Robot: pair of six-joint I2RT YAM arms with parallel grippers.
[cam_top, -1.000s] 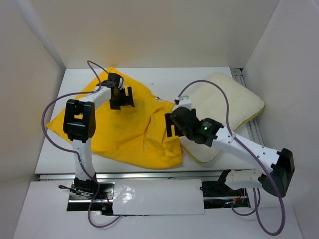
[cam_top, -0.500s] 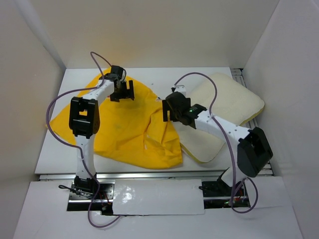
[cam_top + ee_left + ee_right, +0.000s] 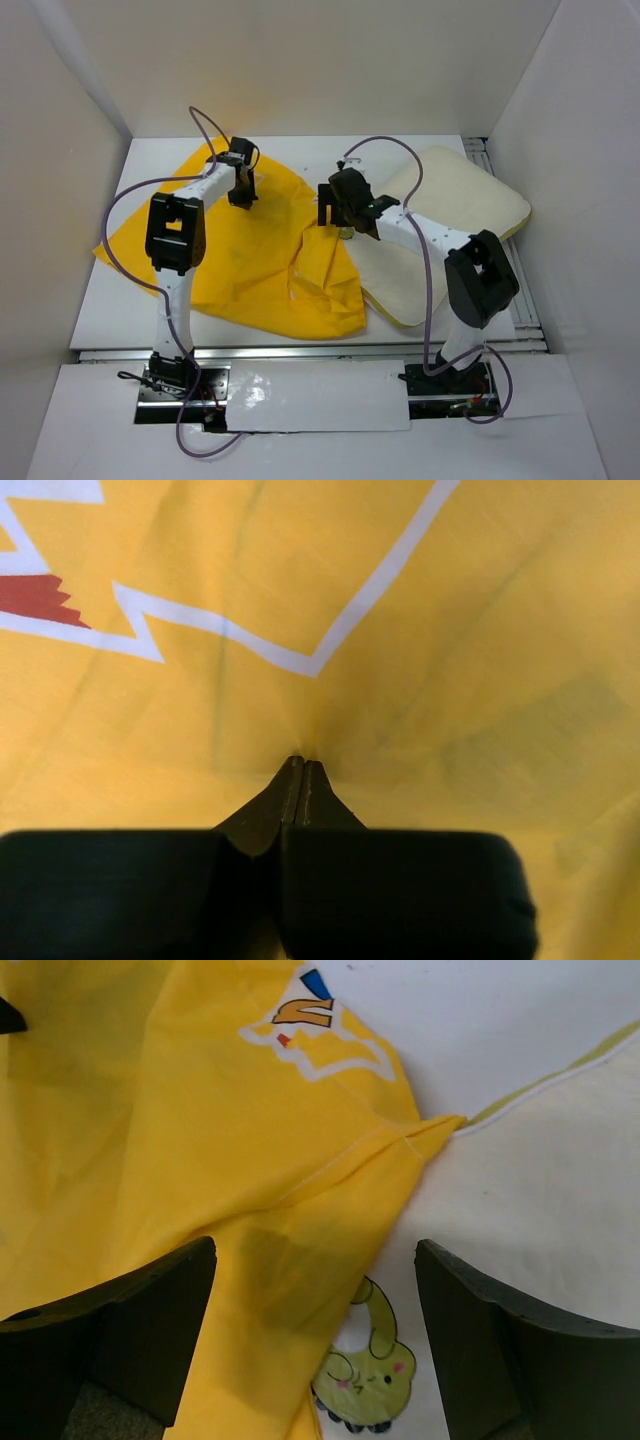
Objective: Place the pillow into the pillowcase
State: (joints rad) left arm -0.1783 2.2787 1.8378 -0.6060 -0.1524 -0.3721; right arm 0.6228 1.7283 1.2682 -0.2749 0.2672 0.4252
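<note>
Top view: bright yellow fabric pillowcase [image 3: 250, 265] lay crumpled left of centre on the white surface [image 3: 300, 152]. Its right edge overlapped the cream-white rectangular pillow [image 3: 460, 205] at right. Left gripper [image 3: 242, 190] sat down on the pillowcase's far part; right gripper [image 3: 335, 210] was over the overlap.

Left wrist: left gripper [image 3: 302, 765] fingers were together, pinching a pucker of pillowcase [image 3: 450, 630].

Right wrist: right gripper [image 3: 315, 1255] jaws stood apart and empty above the pillowcase [image 3: 150, 1110] edge and the pillow [image 3: 540, 1210]. A small green cartoon print [image 3: 365, 1380] showed on the pillow.

Pillowcase [image 3: 450, 630]: thin matt yellow cloth, creased. Pillow [image 3: 560, 1180]: cream fabric, perhaps finely textured. Table [image 3: 480, 1020]: smooth white.
</note>
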